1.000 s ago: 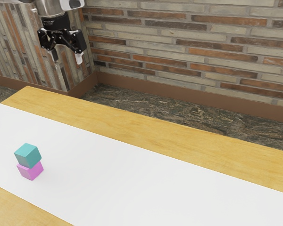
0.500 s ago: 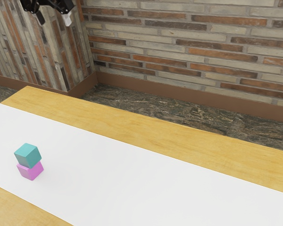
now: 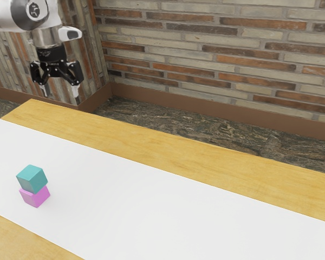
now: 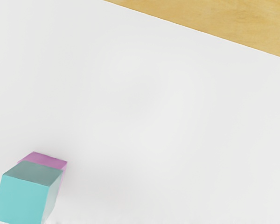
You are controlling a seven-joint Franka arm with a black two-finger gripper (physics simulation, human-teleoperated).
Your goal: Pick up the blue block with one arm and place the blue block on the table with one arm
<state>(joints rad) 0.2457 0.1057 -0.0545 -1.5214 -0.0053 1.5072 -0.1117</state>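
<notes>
Gripper (image 3: 62,96) observed raised above the level of the table (image 3: 179,156), two fingers standing apart with a clear gap between them and nothing held. It hangs from the arm (image 3: 13,17), fingertips directed downward.

Blue block (image 3: 32,179), teal in shade, is found seated on top of the pink block (image 3: 36,196), which rests on the white strip (image 3: 179,216) laid along the table. Contact between the two blocks is noted; the blue block itself does not touch the strip.

As to orientation, the blue block is cube-like, its edges appearing about equal, so no long axis can be told. In the exterior view one of its upright edges faces roughly toward the camera. In the wrist view one pair of its upper edges runs nearly parallel to the strip's long border, and its sides line up closely with those of the pink block.

Position relative to the hand: the blue block sits lower than the gripper, well apart from it, and off to one side rather than straight beneath. In the exterior view it lies below the fingertips and somewhat toward the exterior view's left.
</notes>
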